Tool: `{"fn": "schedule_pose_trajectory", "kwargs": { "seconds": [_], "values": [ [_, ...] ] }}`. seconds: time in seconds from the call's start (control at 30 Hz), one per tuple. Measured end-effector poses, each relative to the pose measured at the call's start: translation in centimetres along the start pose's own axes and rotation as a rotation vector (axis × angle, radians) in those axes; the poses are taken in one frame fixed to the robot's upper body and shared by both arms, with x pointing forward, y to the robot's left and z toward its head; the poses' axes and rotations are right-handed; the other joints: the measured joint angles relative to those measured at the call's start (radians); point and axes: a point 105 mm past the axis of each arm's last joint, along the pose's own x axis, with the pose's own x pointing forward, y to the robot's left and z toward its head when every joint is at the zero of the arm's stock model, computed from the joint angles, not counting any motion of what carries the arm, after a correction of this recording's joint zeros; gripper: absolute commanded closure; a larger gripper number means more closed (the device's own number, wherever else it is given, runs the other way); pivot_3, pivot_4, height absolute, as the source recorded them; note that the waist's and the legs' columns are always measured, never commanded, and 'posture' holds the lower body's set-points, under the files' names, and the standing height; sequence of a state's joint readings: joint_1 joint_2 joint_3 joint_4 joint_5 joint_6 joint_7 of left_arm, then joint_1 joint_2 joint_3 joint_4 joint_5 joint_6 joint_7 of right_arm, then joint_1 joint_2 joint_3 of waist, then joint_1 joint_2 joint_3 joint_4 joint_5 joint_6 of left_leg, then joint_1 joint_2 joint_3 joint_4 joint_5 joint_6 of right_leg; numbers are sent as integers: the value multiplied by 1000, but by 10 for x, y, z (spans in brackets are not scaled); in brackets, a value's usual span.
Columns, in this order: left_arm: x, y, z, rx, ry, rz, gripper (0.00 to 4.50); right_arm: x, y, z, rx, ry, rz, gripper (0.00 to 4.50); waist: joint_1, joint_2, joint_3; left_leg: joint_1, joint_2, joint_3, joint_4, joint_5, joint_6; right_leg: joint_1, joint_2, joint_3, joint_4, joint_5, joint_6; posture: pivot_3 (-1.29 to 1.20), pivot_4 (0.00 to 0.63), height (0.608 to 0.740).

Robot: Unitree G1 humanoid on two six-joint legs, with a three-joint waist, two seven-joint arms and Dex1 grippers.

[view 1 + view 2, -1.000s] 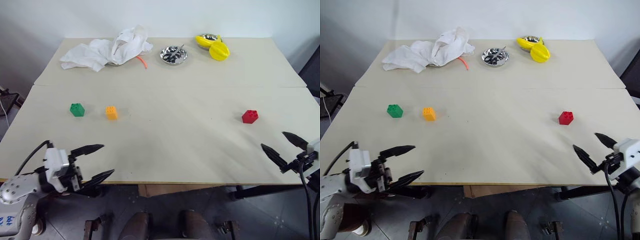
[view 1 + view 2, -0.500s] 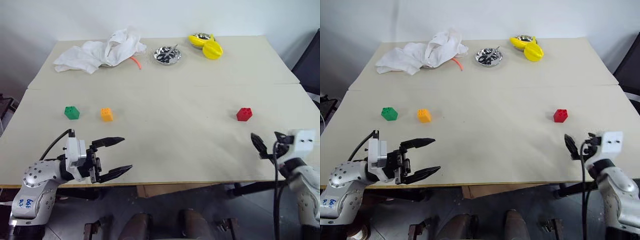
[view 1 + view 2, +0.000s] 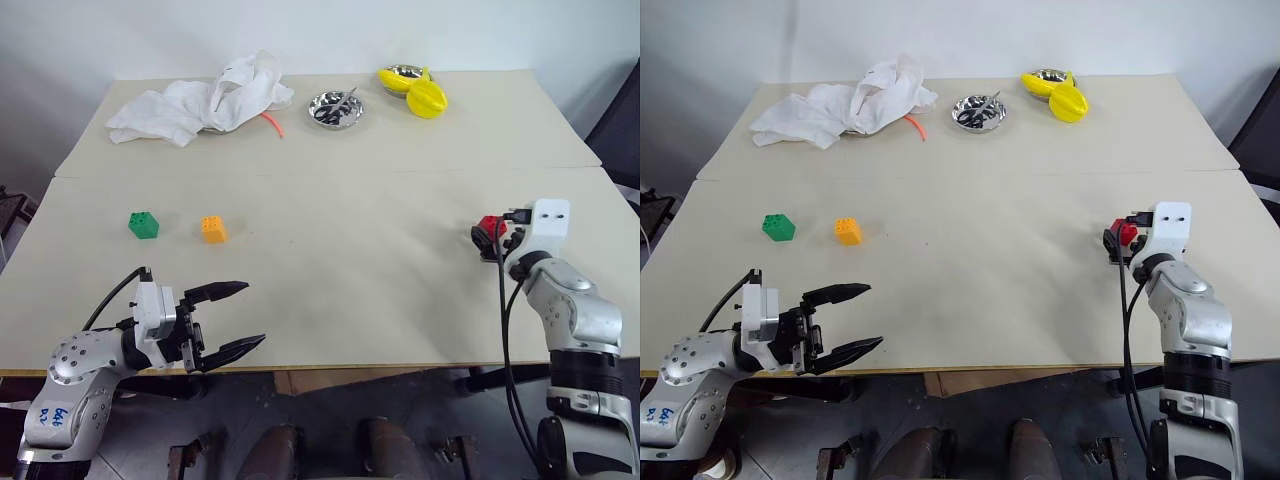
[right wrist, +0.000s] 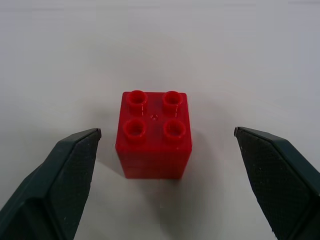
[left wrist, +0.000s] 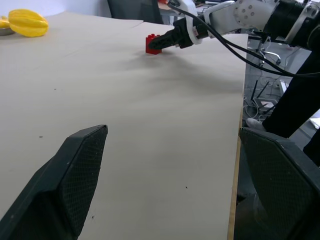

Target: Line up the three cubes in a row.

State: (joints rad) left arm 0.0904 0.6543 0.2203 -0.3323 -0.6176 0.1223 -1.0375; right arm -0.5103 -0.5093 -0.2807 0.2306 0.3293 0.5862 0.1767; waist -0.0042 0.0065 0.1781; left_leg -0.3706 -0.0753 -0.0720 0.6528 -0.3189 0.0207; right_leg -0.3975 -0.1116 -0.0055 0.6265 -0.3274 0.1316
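One pale beige table takes up most of the head views, with a seam running across it between the far part and the near part. On the far part lies one crumpled white cloth, the biggest loose thing, with a thin orange strip poking out at its edge. Beside it sit two shiny metal bowls — one holding a dark metal tool, the other behind two yellow rounded objects. Two grippers are in view. The left gripper hangs over the near left edge of the table, its two black fingers spread wide with nothing between them, pointing across toward the right. The right gripper is at the right side of the table, its fingers spread apart on either side of the red cube without touching it — gaps show on both sides in the right wrist view. There are three cubes, one of each colour. The red one stands upright on the table, four studs up, well apart from the other two. The green cube and the orange cube sit near each other on the left side, green the farther left, with a small gap between them.
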Motion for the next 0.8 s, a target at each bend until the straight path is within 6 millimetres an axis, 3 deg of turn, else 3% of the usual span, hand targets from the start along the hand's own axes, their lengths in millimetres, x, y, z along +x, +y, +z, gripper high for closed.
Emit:
{"fn": "schedule_pose_trajectory", "kwargs": {
  "seconds": [0.1, 0.27, 0.33, 0.47, 0.53, 0.7, 0.8],
  "values": [
    [-1, 0, 2, 9, 0, 15, 0, 4, 3, -2, 9, 7, 6, 834, 0, 0, 0, 0, 0, 0, 0, 0, 0, 0, 0, 0, 0, 0, 0, 0, 150, 740],
    [-7, 0, -1, -3, 12, 46, 0, 5, 4, 0, -1, -17, 27, 2574, 1, 0, 0, 0, 0, 0, 0, 0, 0, 0, 0, 0, 0, 0, 0, 0, 150, 740],
    [-7, 0, -1, -3, 8, 55, 0, 5, 4, 1, -4, -27, 40, 3012, 0, 0, 0, 0, 0, 0, 0, 0, 0, 0, 0, 0, 0, 0, 0, 0, 150, 740],
    [-7, 0, -1, 4, 5, 59, 0, 5, 5, 1, -16, -44, 104, 2996, 0, 0, 0, 0, 0, 0, 0, 0, 0, 0, 0, 0, 0, 0, 0, 0, 150, 740],
    [-8, 1, -1, 3, 7, 63, 0, 2, 13, 5, -60, -55, 227, 2996, 0, 0, 0, 0, 0, 1, 0, 0, 0, 0, 0, 0, 0, 0, 0, 0, 150, 740],
    [-22, 4, -7, 3, 31, 80, 0, -36, 83, 32, -361, -181, 927, 2996, -14, 0, 0, 1, 2, 1, -1, 0, 0, 0, 2, 0, -1, 0, 0, 0, 150, 740],
    [-31, 7, -14, 4, 53, 87, 0, -52, 110, 29, -532, -151, 1248, 2996, -23, -1, 0, 1, 2, 1, 0, 0, 0, 1, 1, -1, -1, 0, 0, 0, 150, 740]
  ]
}}
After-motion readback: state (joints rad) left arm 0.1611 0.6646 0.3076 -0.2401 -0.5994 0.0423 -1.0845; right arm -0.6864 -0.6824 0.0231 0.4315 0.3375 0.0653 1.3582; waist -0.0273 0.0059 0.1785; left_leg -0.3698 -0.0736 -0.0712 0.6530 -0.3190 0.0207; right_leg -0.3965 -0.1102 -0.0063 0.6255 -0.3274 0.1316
